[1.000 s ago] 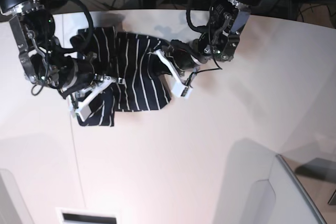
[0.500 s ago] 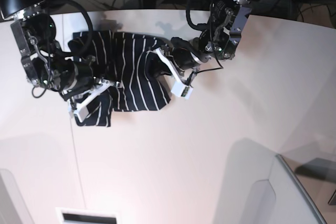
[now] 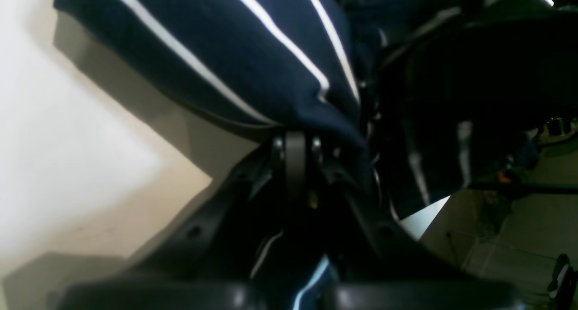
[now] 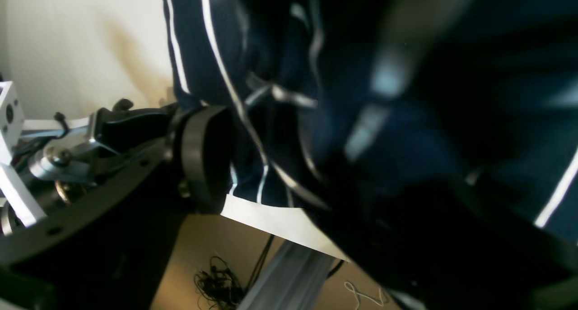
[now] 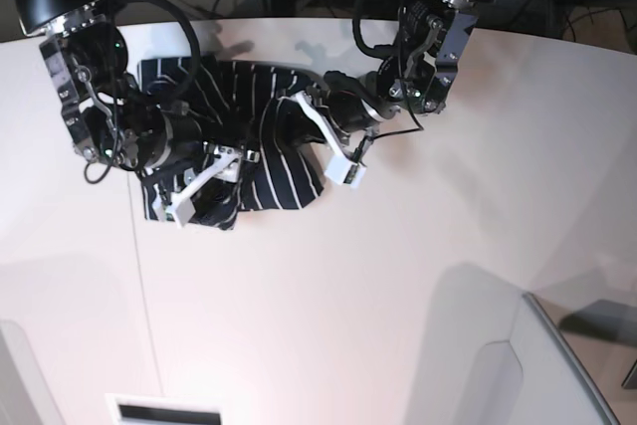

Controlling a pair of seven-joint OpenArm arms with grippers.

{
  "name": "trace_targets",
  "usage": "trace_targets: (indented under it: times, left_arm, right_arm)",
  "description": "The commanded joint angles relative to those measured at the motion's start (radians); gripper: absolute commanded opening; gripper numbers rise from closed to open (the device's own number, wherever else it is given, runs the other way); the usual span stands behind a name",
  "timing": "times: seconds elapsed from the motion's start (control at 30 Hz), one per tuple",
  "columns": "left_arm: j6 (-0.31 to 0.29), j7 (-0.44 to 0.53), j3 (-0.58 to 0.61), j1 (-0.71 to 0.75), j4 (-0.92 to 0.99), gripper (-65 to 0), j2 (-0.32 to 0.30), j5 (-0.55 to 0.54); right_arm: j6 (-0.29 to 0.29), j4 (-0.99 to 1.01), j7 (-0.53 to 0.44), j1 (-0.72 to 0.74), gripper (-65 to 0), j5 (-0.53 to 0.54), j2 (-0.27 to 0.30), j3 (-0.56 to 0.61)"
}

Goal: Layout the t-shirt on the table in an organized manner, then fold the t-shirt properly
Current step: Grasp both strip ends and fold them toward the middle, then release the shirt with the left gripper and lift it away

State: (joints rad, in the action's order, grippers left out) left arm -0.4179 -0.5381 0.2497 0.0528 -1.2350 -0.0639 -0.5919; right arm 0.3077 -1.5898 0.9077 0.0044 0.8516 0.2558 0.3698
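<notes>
T-shirt (image 5: 261, 136) bunched on table (image 5: 418, 276) between both end effectors. Left end effector (image 3: 293, 143) pinching hem; right end effector (image 5: 204, 181) spread, cloth draped across. Risk: snagging, dragging folds askew.

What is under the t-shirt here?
The t-shirt lies bunched on the off-white table. Bare tabletop shows around it; anything beneath its folds is covered.

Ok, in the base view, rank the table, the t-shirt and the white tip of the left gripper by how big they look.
1. Table, by far the largest.
2. T-shirt, bunched between the arms.
3. Left gripper white tip, smallest.
</notes>
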Motion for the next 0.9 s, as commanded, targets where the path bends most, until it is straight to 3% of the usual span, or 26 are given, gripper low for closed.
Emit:
trace_targets:
  times: [0.0, 0.27, 0.6, 0.77, 0.87]
  left_arm:
    - [-0.012, 0.016, 0.001, -0.009, -0.015, -65.0, 0.005, -0.018]
    - [-0.011, 0.016, 0.0, -0.009, -0.016, -65.0, -0.024, -0.018]
    - [-0.009, 0.016, -0.002, -0.009, -0.024, -65.0, -0.073, -0.018]
    - [0.093, 0.016, -0.003, -0.012, -0.056, -65.0, -0.106, -0.02]
    - [0.095, 0.016, -0.003, -0.011, -0.111, -65.0, -0.149, -0.026]
  right_arm:
    - [-0.002, -0.016, 0.0, 0.016, -24.2, 0.011, -0.005, 0.024]
    - [0.0, -0.037, 0.003, 0.032, -18.2, 0.011, -0.013, 0.136]
    - [0.0, -0.1, 0.009, 0.042, -18.3, 0.014, -0.013, 0.14]
    - [0.0, -0.128, 0.009, 0.039, -18.6, 0.021, -0.014, 0.139]
    - [0.0, -0.206, 0.009, 0.027, -18.8, 0.016, -0.006, 0.131]
